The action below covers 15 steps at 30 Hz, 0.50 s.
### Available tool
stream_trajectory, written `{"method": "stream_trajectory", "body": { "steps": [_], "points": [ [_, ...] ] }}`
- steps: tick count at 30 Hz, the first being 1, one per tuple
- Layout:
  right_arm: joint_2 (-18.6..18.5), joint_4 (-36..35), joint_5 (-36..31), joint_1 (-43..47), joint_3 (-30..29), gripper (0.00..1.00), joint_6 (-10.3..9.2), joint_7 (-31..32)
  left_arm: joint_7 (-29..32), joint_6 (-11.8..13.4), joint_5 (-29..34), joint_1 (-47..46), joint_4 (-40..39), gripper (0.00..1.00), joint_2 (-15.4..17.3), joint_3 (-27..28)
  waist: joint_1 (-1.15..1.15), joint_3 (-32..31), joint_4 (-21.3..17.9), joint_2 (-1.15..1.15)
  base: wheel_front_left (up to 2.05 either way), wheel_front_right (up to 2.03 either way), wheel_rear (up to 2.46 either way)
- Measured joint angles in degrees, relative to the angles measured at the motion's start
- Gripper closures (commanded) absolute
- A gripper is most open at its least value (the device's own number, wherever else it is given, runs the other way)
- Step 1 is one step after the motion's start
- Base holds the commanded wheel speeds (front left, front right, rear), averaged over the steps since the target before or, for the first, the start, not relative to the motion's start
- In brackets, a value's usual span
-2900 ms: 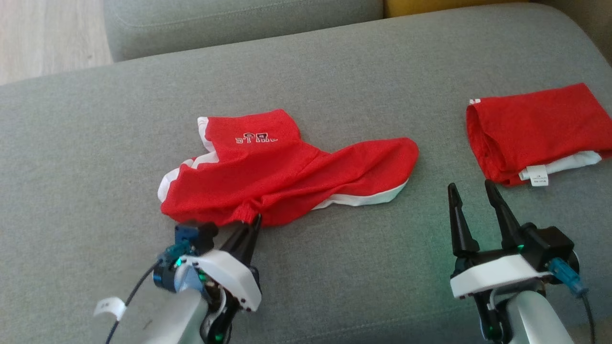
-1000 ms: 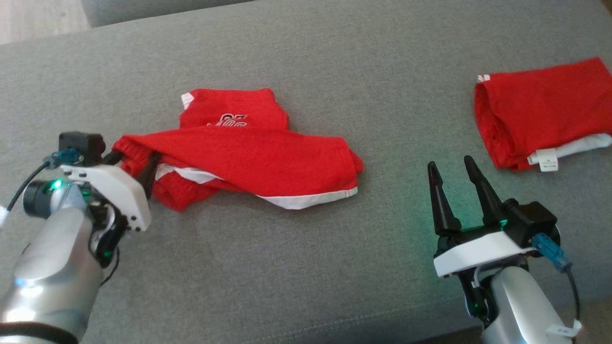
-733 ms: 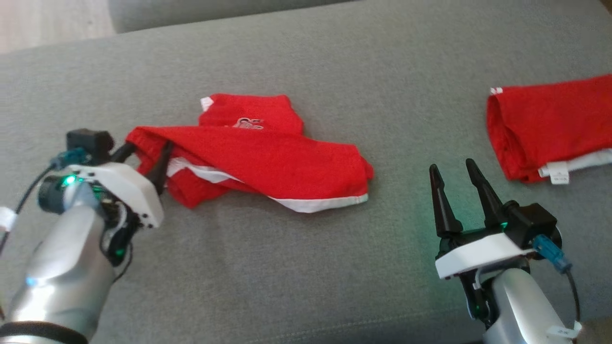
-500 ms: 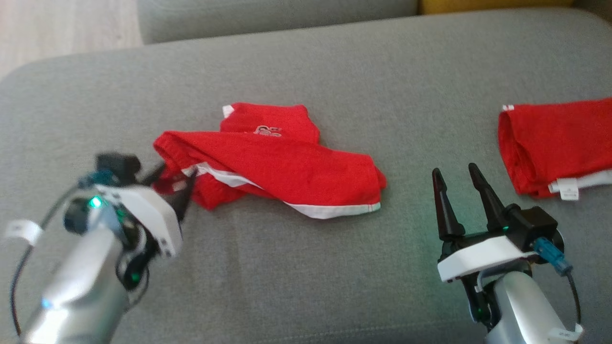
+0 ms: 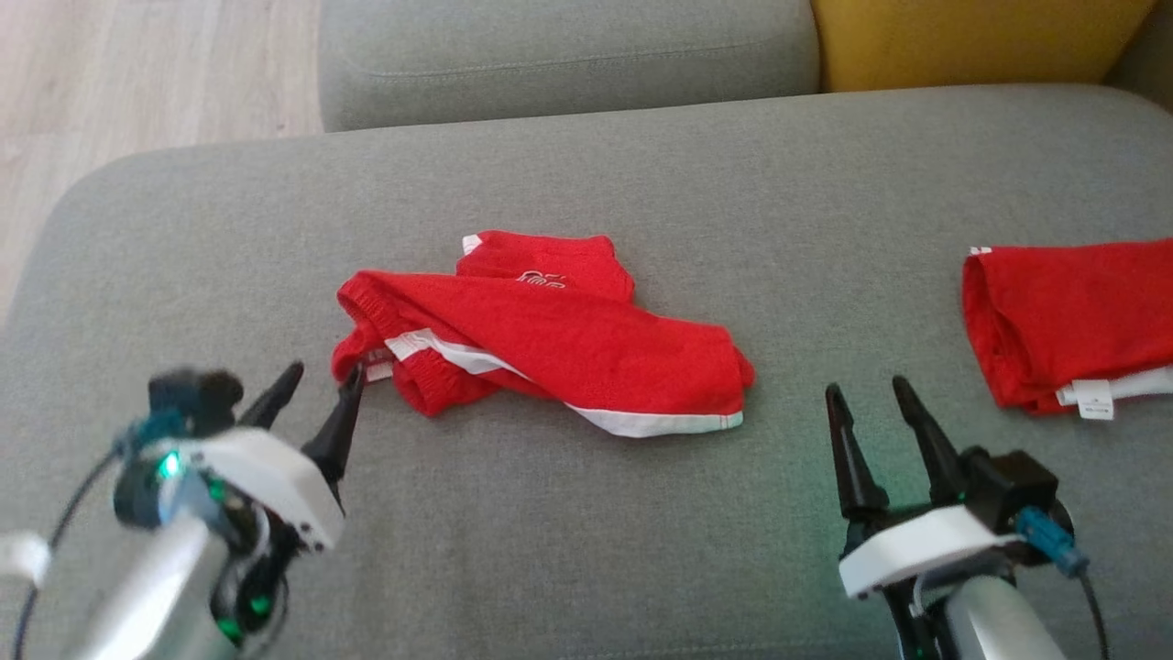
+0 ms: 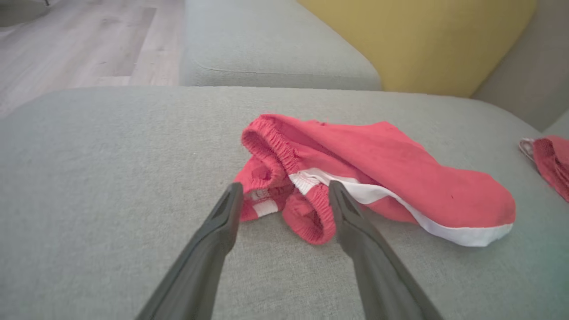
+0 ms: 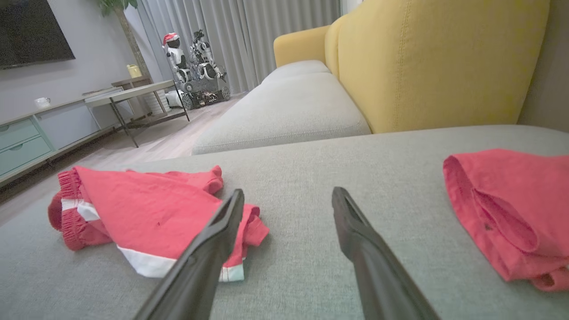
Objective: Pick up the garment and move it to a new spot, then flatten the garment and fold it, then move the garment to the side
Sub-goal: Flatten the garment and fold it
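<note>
Thin, light red shorts [image 5: 550, 344], limp and crumpled on the grey sofa seat [image 5: 586, 532], left of centre, with the white hem trim [image 5: 660, 424] toward the near edge. Likely to sag and drape from any single pinch, to slide easily over the upholstery, and to keep no shape of their own; nothing fragile about them. Best taken by the gathered elastic waistband [image 6: 266, 142], which looks thicker and grippier than the single-layer leg cloth, and probably at two well-separated places along it, so as to hang open for flattening. Worth avoiding a pinch through the bunched lump, for fear of catching several layers at once. At the lower left of the head view, the left tool [image 5: 323, 374] low over the seat, fingers spread wide and holding nothing, tips aimed at the waistband end of the shorts and just beside it. In the left wrist view, the bunched waistband corner framed between the two fingers, with contact or a small gap impossible to tell. At the lower right, the right tool [image 5: 866, 387], fingers parted and empty, pointing up the head view, well apart from the shorts, between them and a second, folded red garment [image 5: 1063, 321] at the far right of the seat. Beyond, a yellow back cushion [image 5: 971, 41].
</note>
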Motion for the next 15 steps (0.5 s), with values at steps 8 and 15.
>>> {"method": "stream_trajectory", "body": {
  "steps": [8,15],
  "points": [
    [0.02,3.74,-0.37,1.07,0.87,0.00,0.00,0.25,-8.13,5.49,-3.37,9.20,-6.84,0.00,-5.06,4.12,0.00,0.21,2.31,0.00,0.00,0.00,0.00],
    [0.02,8.16,-4.09,-0.34,3.78,0.00,0.00,3.21,-8.87,6.17,-2.24,9.21,-7.88,0.00,-5.54,4.61,0.00,1.56,3.78,0.00,0.00,0.00,0.00]
  ]
}}
